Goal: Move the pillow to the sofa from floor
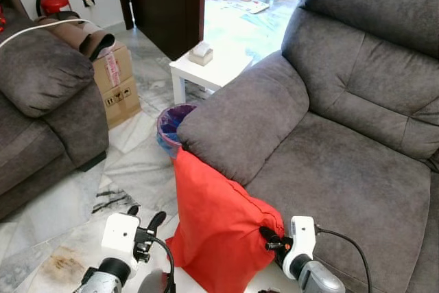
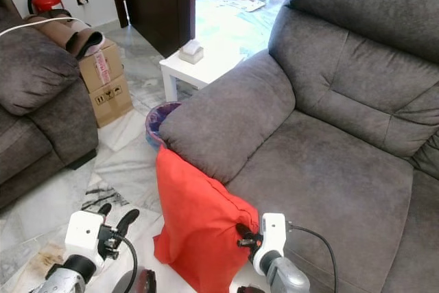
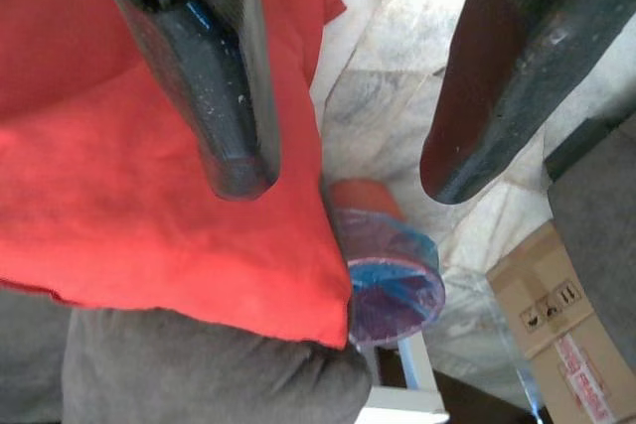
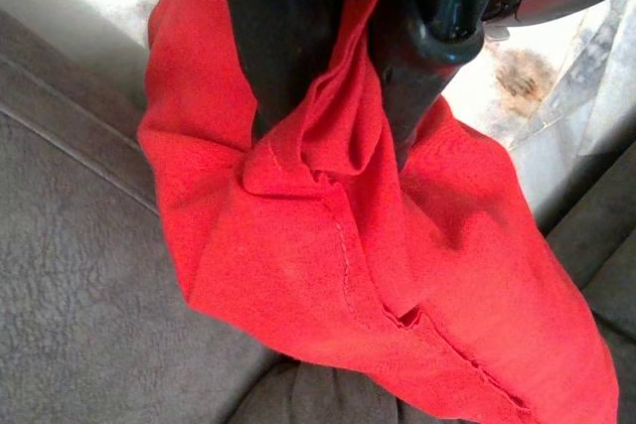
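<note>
A red pillow (image 1: 216, 221) stands on edge on the marble floor, leaning against the front of the grey sofa (image 1: 343, 156) under its armrest. My right gripper (image 1: 269, 237) is shut on the pillow's right corner; in the right wrist view its fingers (image 4: 283, 37) pinch a fold of red cloth (image 4: 338, 215). My left gripper (image 1: 145, 219) hovers open just left of the pillow, fingers (image 3: 214, 96) apart beside the red fabric (image 3: 149, 196), not touching it.
A bin with a blue-purple liner (image 1: 171, 123) sits behind the pillow by the armrest. A white side table (image 1: 209, 66) with a small box, a cardboard box (image 1: 116, 80) and a second grey sofa (image 1: 41, 94) stand to the left.
</note>
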Tool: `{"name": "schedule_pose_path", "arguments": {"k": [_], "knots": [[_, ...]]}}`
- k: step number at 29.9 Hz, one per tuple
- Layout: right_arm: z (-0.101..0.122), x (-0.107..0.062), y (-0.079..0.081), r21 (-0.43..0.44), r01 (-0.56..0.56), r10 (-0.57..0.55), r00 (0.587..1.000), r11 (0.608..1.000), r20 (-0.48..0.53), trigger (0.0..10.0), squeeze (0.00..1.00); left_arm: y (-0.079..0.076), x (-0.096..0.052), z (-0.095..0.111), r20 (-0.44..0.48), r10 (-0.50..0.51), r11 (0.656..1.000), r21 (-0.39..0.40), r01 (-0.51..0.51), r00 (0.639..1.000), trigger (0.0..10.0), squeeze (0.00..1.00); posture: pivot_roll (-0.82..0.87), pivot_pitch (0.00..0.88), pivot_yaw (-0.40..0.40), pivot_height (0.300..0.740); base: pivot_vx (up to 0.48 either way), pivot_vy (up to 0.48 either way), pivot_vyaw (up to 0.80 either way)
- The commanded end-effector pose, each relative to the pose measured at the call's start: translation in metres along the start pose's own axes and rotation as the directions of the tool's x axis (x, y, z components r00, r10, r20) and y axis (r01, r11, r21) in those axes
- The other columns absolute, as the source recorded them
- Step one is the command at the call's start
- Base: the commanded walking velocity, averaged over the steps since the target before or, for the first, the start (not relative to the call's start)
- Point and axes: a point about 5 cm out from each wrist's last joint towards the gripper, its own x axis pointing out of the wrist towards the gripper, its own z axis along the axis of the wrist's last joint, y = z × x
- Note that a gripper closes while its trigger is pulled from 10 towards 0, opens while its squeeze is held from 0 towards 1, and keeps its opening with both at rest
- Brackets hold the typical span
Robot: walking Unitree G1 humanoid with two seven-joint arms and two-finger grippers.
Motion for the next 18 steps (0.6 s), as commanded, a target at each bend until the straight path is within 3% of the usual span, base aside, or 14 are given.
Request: {"name": "schedule_pose_path", "arguments": {"k": [1,8,9,10,11,14,18], "knots": [[0.001,-0.001,-0.001,-0.009,0.003,-0.002,1.000,1.000,0.021,0.0,0.00,-0.002,0.001,-0.004,-0.013,-0.008,1.000,0.004,0.008,1.000,10.0,0.00,0.15,0.073,-0.060,0.638,0.000,0.000,0.00],[0.004,-0.003,-0.007,-0.067,0.081,-0.079,0.996,0.994,0.039,0.0,0.00,-0.002,0.002,-0.006,-0.015,-0.013,1.000,0.005,0.013,1.000,10.0,0.00,0.15,0.060,-0.052,0.638,0.000,0.000,0.00],[0.007,-0.003,-0.009,-0.125,0.119,-0.114,0.992,0.985,0.044,5.1,0.00,-0.002,0.003,-0.008,-0.018,-0.020,1.000,0.006,0.020,1.000,10.0,0.00,0.15,0.058,-0.049,0.638,0.000,0.000,0.00],[0.008,-0.003,-0.010,-0.155,0.138,-0.133,0.990,0.978,0.046,5.1,0.00,-0.002,0.003,-0.008,-0.018,-0.023,1.000,0.006,0.023,1.000,10.0,0.00,0.15,0.057,-0.047,0.638,0.000,0.000,0.00],[0.011,-0.002,-0.013,-0.088,0.169,-0.166,0.985,0.982,0.046,10.0,0.00,-0.001,0.004,-0.008,-0.018,-0.027,1.000,0.007,0.027,0.999,10.0,0.00,0.14,0.055,-0.041,0.638,0.000,0.000,0.00],[0.015,-0.002,-0.015,-0.061,0.180,-0.175,0.981,0.982,0.083,10.0,0.00,0.000,0.004,-0.008,-0.019,-0.030,1.000,0.007,0.030,0.999,10.0,0.00,0.13,0.055,-0.034,0.638,0.000,0.000,0.00],[0.017,-0.005,-0.014,-0.097,0.161,-0.149,0.981,0.982,0.123,10.0,0.00,-0.001,0.004,-0.011,-0.031,-0.049,0.999,0.010,0.049,0.998,10.0,0.00,0.11,0.056,-0.021,0.643,0.000,0.000,0.00]]}}
